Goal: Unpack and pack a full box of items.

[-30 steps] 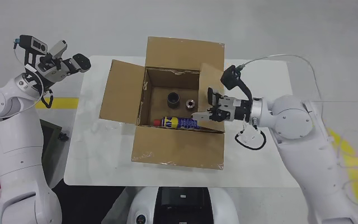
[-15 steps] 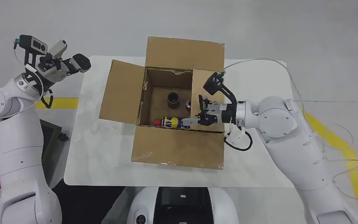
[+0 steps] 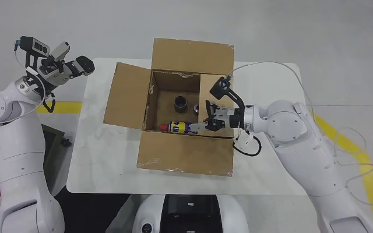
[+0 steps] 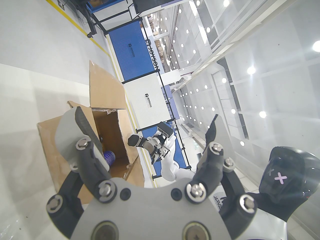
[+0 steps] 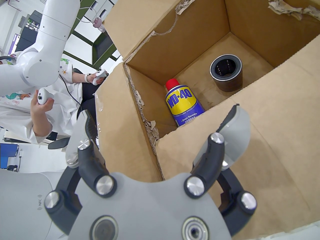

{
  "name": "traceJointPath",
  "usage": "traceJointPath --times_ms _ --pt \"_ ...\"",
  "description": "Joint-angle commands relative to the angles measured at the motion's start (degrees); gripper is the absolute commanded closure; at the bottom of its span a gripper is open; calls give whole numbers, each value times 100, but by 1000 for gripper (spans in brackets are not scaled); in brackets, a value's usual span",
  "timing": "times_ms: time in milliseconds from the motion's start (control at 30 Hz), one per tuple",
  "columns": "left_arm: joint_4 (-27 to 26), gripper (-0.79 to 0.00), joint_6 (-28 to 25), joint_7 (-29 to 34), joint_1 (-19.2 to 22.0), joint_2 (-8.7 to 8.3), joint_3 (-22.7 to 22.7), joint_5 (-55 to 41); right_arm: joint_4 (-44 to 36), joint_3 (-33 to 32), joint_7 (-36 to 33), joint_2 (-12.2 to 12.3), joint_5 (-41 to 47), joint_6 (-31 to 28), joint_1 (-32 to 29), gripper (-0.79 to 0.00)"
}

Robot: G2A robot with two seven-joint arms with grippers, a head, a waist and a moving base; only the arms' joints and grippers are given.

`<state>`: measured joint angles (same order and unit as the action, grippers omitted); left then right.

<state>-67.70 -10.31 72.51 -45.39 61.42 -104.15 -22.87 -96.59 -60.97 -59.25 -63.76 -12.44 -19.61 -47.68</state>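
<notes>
Right now the right gripper (image 3: pixel 206 116) hangs over the right-hand side of the open cardboard box (image 3: pixel 186 152), which sits on the white worktop (image 3: pixel 105 157). Its fingers (image 5: pixel 236 126) are spread wide and hold nothing. Directly under them is the box's side flap (image 5: pixel 262 116), which leans in over the opening. Whether either finger touches the cardboard cannot be told.

Just past the fingertips, down on the box floor, a blue and yellow spray can (image 5: pixel 183 103) lies on its side. Its red cap points away from the fingers and its base is tucked under the flap's edge. Beyond the can, farther from the fingers, a dark cylinder (image 5: pixel 226 72) stands upright with its hollow bore facing up, apart from the can. In the top view a smaller round part (image 3: pixel 196 107) sits just beside this cylinder, close to the upper finger and partly hidden by the side flap.

The left gripper (image 3: pixel 81 65) is held well apart from the box, off the worktop's far left corner. Its fingers (image 4: pixel 82 126) are also released, with nothing between them. In the left wrist view the box stands beyond these fingers, and the can's blue base shows inside it, just next to one finger.
</notes>
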Motion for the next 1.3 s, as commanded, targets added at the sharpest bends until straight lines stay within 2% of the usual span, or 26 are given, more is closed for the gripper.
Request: traceJointPath --times_ms 0,100,300,867,1267 --pt "0 -785 0 0 0 0 0 0 6 2 3 3 13 -13 7 -785" --pt "0 -785 0 0 0 0 0 0 26 -104 31 25 55 -75 22 -785" --pt "0 -785 0 0 0 0 0 0 -139 -710 64 153 170 -260 -208 -785" --pt "0 -785 0 0 0 0 0 0 -282 -3041 795 526 486 -640 -1873 -785" --pt "0 -785 0 0 0 0 0 0 117 -3649 966 625 1292 -1201 -2285 -785"
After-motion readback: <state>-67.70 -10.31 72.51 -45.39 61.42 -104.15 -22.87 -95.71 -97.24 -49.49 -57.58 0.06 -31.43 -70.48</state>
